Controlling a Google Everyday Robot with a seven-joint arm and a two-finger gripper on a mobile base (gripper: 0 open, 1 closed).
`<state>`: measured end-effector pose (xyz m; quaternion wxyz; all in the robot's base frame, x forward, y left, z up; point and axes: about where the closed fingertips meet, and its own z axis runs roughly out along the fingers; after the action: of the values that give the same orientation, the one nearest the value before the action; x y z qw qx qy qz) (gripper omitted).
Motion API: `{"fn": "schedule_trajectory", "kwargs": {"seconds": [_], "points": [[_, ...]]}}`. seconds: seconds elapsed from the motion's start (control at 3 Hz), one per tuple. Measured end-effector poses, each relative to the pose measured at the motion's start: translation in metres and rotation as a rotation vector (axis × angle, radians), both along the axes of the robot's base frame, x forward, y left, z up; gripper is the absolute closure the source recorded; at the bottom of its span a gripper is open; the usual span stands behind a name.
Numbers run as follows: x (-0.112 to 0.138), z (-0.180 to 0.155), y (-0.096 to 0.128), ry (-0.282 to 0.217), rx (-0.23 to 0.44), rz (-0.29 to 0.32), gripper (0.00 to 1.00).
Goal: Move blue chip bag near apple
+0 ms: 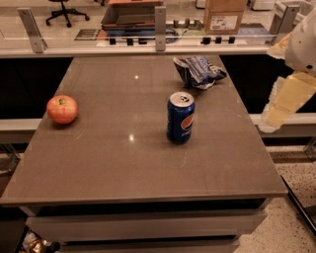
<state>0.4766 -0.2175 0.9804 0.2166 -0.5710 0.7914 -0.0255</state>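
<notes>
Here we are at the brown table (98, 163), with three things on top. The blue chip bag (198, 70) lies crumpled at the far edge, right of centre, its shiny foil showing white patches, and nothing is touching it. The apple (62, 109) sits over on the left side, close to the left edge, red-orange with its stem dimple turned up, well apart from the bag. Between them, though nearer the bag, a blue Pepsi can (180, 117) stands upright at about the middle of the table, a clear gap of bare tabletop separating it from the bag behind it. Off to the right, beyond the table's edge and above the floor, hangs the gripper (288, 99), pale and yellowish, below a rounded white section of the arm (302, 42). It is over nothing on the table and holds nothing that can be seen, and how wide it stands can't be made out from this angle. Behind the table runs a low clear barrier with metal posts (160, 22). Past that stand a cardboard box (224, 15) and a flat orange-and-grey tray (133, 15), with the base of an office chair (63, 10) at the top left. The speckled floor (291, 217) shows at the lower right.
</notes>
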Motion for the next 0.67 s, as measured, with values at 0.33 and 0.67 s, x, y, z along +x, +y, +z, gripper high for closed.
{"fn": "schedule_trajectory", "kwargs": {"seconds": [0.33, 0.67], "points": [[0.04, -0.009, 0.004, -0.042, 0.066, -0.069, 0.0], [0.087, -0.009, 0.011, -0.104, 0.117, -0.125, 0.0]]}}
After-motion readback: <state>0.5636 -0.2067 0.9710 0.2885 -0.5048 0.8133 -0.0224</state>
